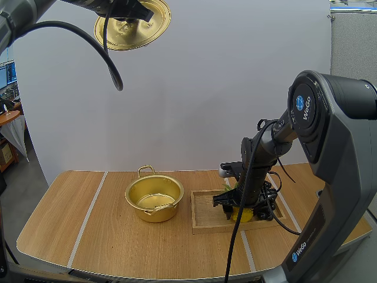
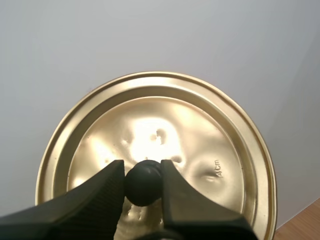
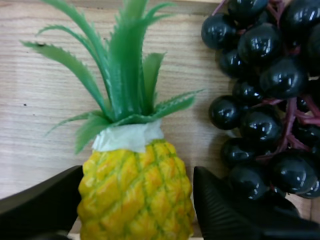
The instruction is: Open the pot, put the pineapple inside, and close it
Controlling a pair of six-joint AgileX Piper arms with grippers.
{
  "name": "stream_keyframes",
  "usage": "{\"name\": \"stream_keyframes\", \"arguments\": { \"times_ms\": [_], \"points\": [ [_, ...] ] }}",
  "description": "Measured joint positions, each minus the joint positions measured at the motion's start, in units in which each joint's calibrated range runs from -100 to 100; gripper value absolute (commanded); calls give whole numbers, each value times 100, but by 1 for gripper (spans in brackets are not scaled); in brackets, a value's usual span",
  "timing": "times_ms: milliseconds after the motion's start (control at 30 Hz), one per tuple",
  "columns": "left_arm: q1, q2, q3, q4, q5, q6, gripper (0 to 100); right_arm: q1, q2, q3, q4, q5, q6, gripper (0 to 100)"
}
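Observation:
The gold pot point(image 1: 154, 198) stands open on the table, left of the wooden tray point(image 1: 205, 221). High above the table's left side, my left gripper point(image 1: 126, 13) holds the gold lid point(image 1: 134, 25). Its fingers are shut on the lid's black knob point(image 2: 143, 182), and the lid point(image 2: 200, 125) hangs tilted beyond them. My right gripper point(image 1: 234, 206) is down in the tray over the yellow pineapple point(image 1: 240, 214). The fingertips point(image 3: 220, 205) are open on both sides of the pineapple point(image 3: 135, 190), which lies on the tray floor with its green leaves pointing away.
A bunch of dark grapes point(image 3: 265, 90) lies in the tray right beside the pineapple, touching the right gripper's finger. The tray's wooden floor point(image 3: 40, 100) is bare on the pineapple's other side. The table point(image 1: 70, 224) stretches left of the pot.

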Motion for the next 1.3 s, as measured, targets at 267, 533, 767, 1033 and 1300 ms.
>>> {"name": "stream_keyframes", "arguments": {
  "times_ms": [267,533,767,1033,1300],
  "points": [
    [0,0,0,0,0,0,0,0,-41,0,140,0,-105,0],
    [0,0,0,0,0,0,0,0,-667,-260,256,125,-277,0],
    [0,0,0,0,0,0,0,0,-1253,-598,618,412,-673,0],
    [0,0,0,0,0,0,0,0,-1982,-1491,2381,1551,-2210,0],
    [0,0,0,0,0,0,0,432,-1982,-1850,2890,1864,-2704,0]
  ]
}}
